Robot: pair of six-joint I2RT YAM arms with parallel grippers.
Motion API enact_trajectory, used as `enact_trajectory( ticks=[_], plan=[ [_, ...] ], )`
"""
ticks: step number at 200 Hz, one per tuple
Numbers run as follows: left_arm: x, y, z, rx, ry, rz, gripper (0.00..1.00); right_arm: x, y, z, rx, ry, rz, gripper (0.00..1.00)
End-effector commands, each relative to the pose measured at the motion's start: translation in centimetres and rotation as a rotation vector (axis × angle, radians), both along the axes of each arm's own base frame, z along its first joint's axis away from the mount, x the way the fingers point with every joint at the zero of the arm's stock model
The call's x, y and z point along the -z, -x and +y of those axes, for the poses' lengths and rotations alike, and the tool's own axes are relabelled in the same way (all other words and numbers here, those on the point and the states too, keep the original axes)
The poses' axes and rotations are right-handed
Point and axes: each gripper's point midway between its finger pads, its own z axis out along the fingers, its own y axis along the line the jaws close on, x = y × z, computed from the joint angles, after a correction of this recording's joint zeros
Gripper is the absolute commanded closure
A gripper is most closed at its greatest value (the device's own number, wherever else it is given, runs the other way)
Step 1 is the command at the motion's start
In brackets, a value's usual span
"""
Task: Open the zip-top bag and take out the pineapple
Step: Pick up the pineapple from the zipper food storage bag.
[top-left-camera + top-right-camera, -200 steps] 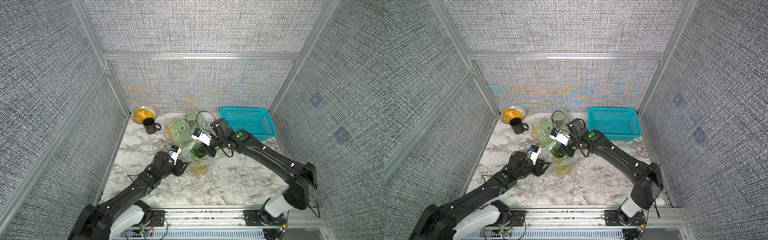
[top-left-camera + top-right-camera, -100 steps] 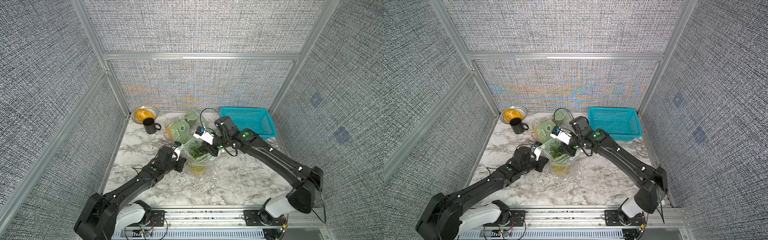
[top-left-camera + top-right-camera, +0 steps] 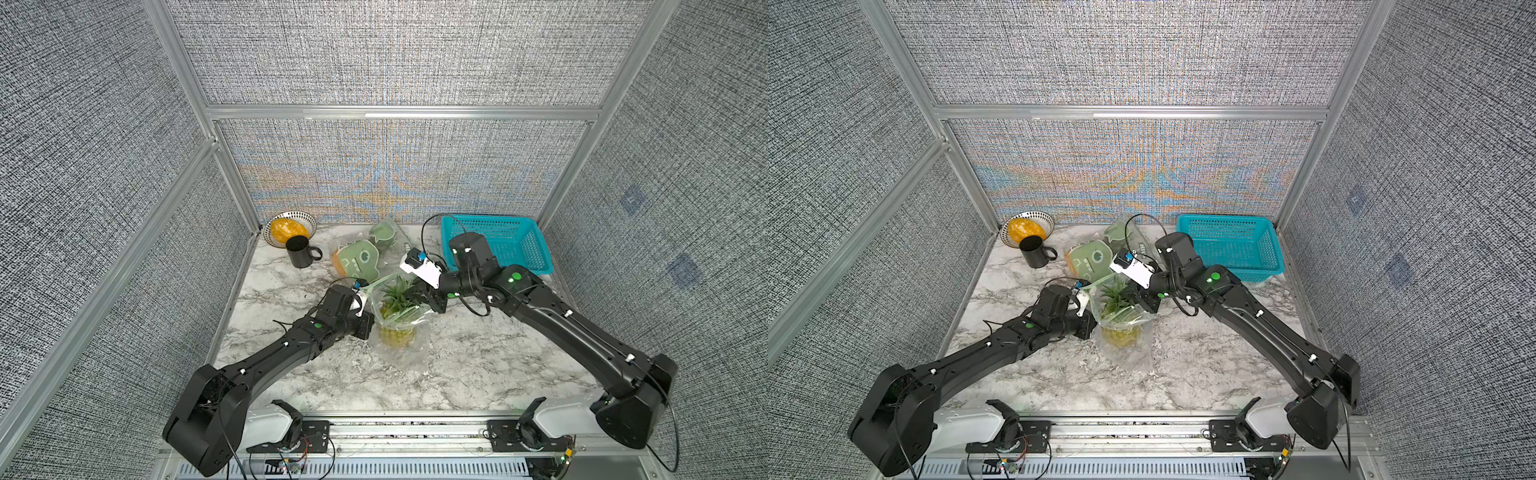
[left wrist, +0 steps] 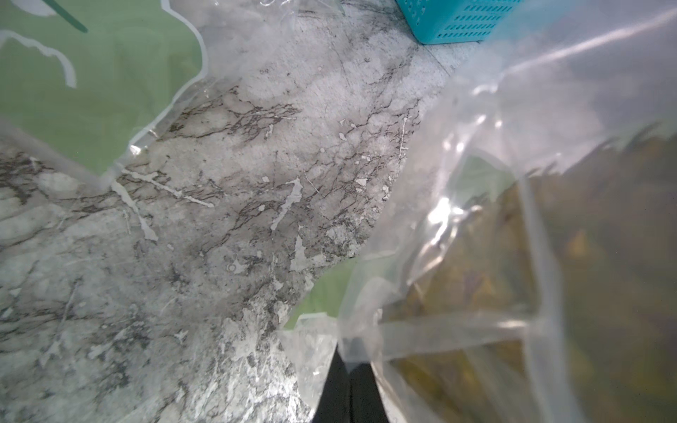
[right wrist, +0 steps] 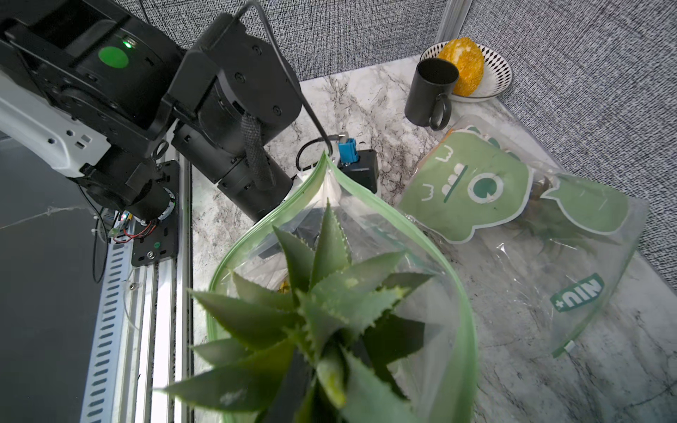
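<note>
I have my left gripper [image 3: 369,323] clenched on the bag [image 3: 411,357], pinching the clear film on the side that faces away from the basket [image 3: 490,219]. In my left wrist view the two fingers are pressed together with film between them. My right gripper [image 3: 432,305] is at the pineapple's crown, touching it. Leaves mostly hide its fingers in my right wrist view, but they look closed on the crown there.

The bag stands upright on the table [image 3: 478,365], nearer to my bases than the basket and off toward its left, held at its side by my left gripper. Its green rim [image 5: 468,311] gapes in a wide loop, so the mouth is open. The pineapple [image 3: 399,297] is inside, with the crown pointing up through the mouth and the yellow body low in the film.

A printed bag [image 3: 357,259] lies flat near the basket, on its left. Farther from the basket the same way stands a mug [image 3: 300,251], just beside a bowl [image 3: 309,220] that holds an orange lump.
</note>
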Motion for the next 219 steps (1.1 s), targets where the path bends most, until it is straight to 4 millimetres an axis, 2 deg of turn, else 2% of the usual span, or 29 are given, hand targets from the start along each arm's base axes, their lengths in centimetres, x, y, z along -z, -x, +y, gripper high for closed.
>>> enact_trajectory(
  ticks=[1, 43, 80, 130, 155, 186, 219],
  plan=[
    [0.2, 1.0, -0.1, 0.053, -0.014, 0.024, 1.00, -5.1, -1.3, 1.1, 0.020, -0.170, -0.143, 1.00],
    [-0.7, 1.9, -0.1, 0.094, -0.010, 0.000, 1.00, -7.3, -3.0, -0.2, 0.150, -0.230, -0.227, 1.00],
    [-2.1, 2.6, -0.2, 0.123, 0.001, -0.030, 1.00, -6.7, -4.3, -1.0, 0.226, -0.199, -0.223, 1.00],
    [-3.7, 3.9, -1.0, 0.182, -0.010, -0.097, 1.00, -6.7, -4.3, -0.8, 0.217, -0.207, -0.191, 1.00],
    [-2.9, 3.4, -0.4, 0.143, -0.062, -0.091, 1.00, -7.0, -3.5, -0.3, 0.163, -0.221, -0.171, 1.00],
    [-1.4, 2.7, 0.0, 0.103, -0.131, -0.035, 1.00, -8.9, -1.6, 0.2, 0.075, -0.274, -0.167, 1.00],
    [-0.7, 2.1, 0.3, 0.067, -0.171, -0.008, 1.00, -10.8, -0.8, -0.4, 0.066, -0.302, -0.190, 1.00]
  ],
)
